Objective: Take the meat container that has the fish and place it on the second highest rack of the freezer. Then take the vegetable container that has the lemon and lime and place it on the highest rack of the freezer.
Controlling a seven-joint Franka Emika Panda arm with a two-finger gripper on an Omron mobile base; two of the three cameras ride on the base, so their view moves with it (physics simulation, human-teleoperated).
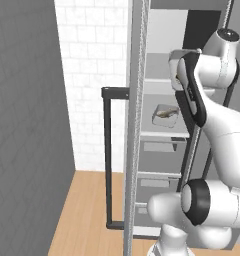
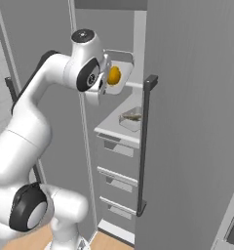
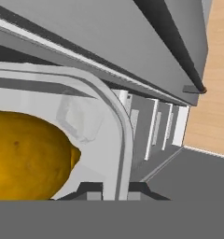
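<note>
My gripper [image 3: 116, 191] is shut on the wall of the vegetable container [image 3: 119, 126], one fingertip [image 3: 91, 189] inside the rim and the other outside. The lemon [image 3: 30, 154] lies in that container; the lime is hidden. In the right base view the tilted vegetable container [image 2: 126, 68] with the lemon [image 2: 114, 75] hangs at the open freezer, level with the highest rack [image 2: 133, 85]. Whether it rests on that rack I cannot tell. The meat container with the fish [image 2: 132, 117] stands on the second highest rack [image 2: 109, 128], also seen as the fish [image 1: 166, 115] from the left.
Drawers [image 2: 119, 149] sit under the shelves. The open freezer door edge [image 1: 134, 125] with its black bar handle [image 1: 108, 160] stands left of the arm. Another tall door with a black handle [image 2: 145, 146] is close on the right. White tiled wall [image 1: 92, 75], wooden floor [image 1: 87, 215].
</note>
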